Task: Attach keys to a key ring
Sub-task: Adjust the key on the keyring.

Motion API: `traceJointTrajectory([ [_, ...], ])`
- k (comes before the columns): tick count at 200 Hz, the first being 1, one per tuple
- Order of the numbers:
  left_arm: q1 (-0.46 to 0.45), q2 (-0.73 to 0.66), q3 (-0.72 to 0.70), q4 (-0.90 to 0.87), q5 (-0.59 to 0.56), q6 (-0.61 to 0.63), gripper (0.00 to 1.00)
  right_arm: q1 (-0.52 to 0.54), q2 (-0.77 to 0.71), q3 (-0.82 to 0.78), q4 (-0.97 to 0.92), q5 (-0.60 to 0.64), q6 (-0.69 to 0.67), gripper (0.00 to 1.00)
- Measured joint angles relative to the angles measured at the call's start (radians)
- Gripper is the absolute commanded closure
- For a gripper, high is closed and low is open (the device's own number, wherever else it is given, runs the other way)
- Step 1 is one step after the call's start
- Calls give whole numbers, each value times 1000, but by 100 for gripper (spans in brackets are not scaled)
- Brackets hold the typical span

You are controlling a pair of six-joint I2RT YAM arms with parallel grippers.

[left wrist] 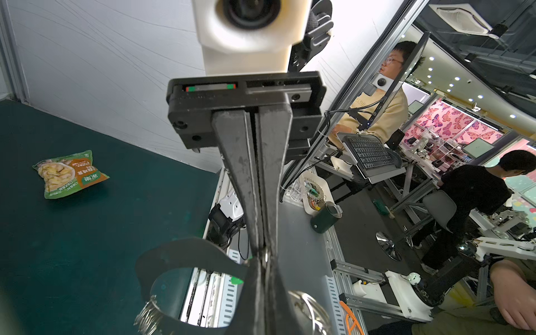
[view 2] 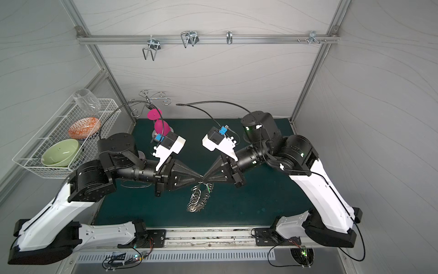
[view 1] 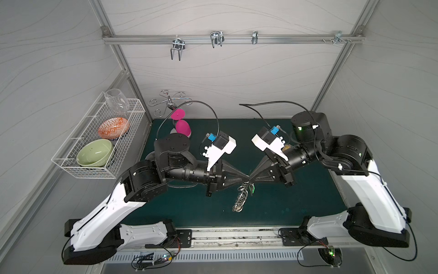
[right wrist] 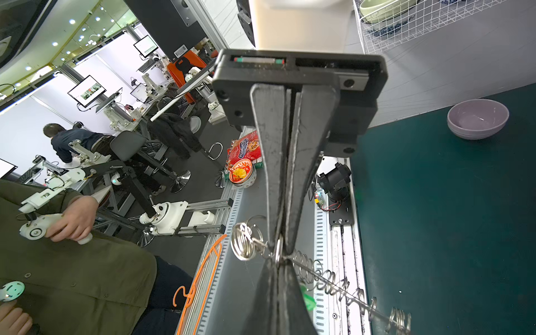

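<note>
My left gripper [view 1: 245, 177] and right gripper [view 1: 251, 176] meet tip to tip, both closed on the key ring [view 1: 241, 195]. It hangs below them, and the green key [view 1: 253, 189] is just beside its top. Only the wrist views show plainly a lilac bowl [right wrist: 478, 119] and a snack packet [left wrist: 69, 174] on the mat [view 1: 237, 132]. The wire basket [view 1: 80, 169] holds a green bowl [view 1: 94, 153], an orange bowl [view 1: 113, 128] and a glass [view 1: 116, 100].

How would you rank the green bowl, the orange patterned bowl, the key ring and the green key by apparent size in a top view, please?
1. green bowl
2. orange patterned bowl, a little smaller
3. key ring, hanging nearly edge-on and nearer the camera, so its rank is unsure
4. green key, clearly smallest
</note>
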Motion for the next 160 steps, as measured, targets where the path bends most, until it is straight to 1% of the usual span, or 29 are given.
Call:
traceJointTrajectory([
  [11,0,-8,-13,16,-6,1,100,0,-2,0,3,6,3,100],
  [21,0,-16,-26,33,-15,3,100,0,-3,-3,11,10,5,98],
  [40,0,-34,-50,63,-39,8,100,0,-6,-10,34,24,14,88],
  [46,0,-40,-58,73,-46,10,100,0,-7,-12,39,29,16,83],
  [56,0,-48,-72,90,-60,13,100,0,-8,-16,48,35,15,69],
  [78,0,-61,-94,134,-82,18,100,0,-12,-24,64,63,26,46],
  [87,0,-65,-101,152,-89,20,100,0,-16,-27,71,76,35,39],
  [108,0,-72,-113,192,-102,24,100,-16,-38,-41,94,108,37,29],
  [119,0,-74,-117,210,-105,26,100,-35,-58,-52,111,119,43,27],
  [131,0,-75,-119,226,-108,26,100,-67,-84,-65,134,129,50,27],
  [148,0,-75,-122,243,-108,27,100,-116,-123,-77,168,140,67,38],
  [160,0,-75,-124,254,-108,26,100,-137,-143,-79,189,141,80,40],
])
